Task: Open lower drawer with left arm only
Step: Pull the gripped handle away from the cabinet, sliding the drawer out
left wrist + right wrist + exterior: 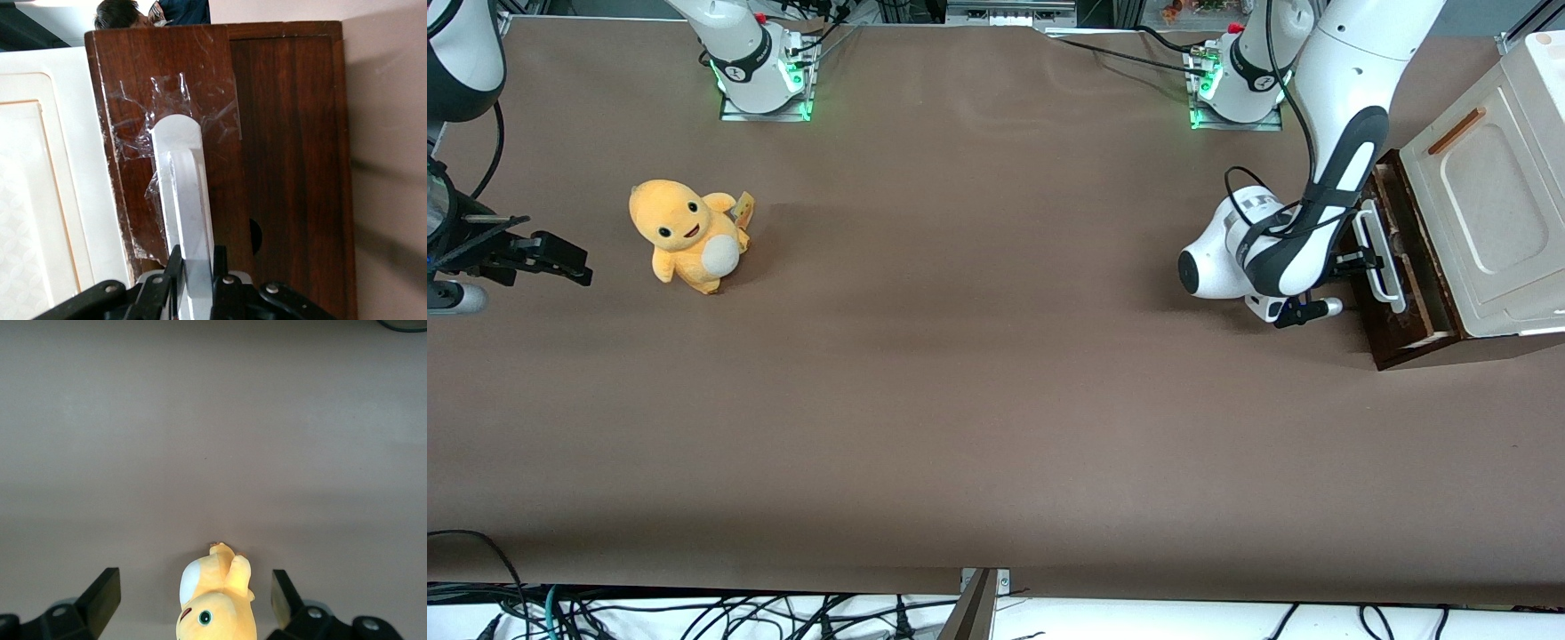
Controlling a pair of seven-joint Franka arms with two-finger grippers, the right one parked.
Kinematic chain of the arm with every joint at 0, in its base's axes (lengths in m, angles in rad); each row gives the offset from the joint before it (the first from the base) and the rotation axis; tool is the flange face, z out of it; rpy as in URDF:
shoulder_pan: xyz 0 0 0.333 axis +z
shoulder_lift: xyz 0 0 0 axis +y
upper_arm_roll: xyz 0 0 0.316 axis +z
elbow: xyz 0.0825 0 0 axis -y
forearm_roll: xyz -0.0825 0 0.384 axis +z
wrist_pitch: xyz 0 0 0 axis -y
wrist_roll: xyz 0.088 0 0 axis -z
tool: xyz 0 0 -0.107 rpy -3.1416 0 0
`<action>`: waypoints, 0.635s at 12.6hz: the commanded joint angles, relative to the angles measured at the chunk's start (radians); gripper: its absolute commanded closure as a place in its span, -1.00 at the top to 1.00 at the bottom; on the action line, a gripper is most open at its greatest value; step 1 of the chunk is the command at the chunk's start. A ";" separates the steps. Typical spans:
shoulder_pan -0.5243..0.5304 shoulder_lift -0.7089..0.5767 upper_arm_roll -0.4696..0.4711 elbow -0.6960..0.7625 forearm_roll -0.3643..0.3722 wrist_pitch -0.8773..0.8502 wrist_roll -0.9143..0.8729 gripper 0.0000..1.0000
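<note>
The lower drawer [1403, 267] has a dark brown wood front [167, 87] and a white loop handle [1380, 258], and sits under a cream panelled front [1485, 178] at the working arm's end of the table. The left arm [1343, 133] reaches down in front of the drawer. Its black gripper [1360, 260] is shut on the white handle [183, 180]. In the left wrist view the gripper [195, 257] has one finger [175, 263] pressed on each side of the bar. A thin pale wood strip [1426, 293] shows between the drawer front and the cabinet.
The cream front carries a thin orange-brown handle [1456, 131]. A yellow plush toy [687, 233] sits on the brown table [978, 373] toward the parked arm's end, and shows in the right wrist view [213, 600]. Both arm bases [1232, 84] stand at the table edge farthest from the front camera.
</note>
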 commanded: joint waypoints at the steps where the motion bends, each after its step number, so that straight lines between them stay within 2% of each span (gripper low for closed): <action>1: -0.012 -0.018 -0.030 0.017 -0.056 -0.050 0.012 -0.59; 8: -0.026 -0.021 -0.034 0.017 -0.076 -0.052 0.007 -0.59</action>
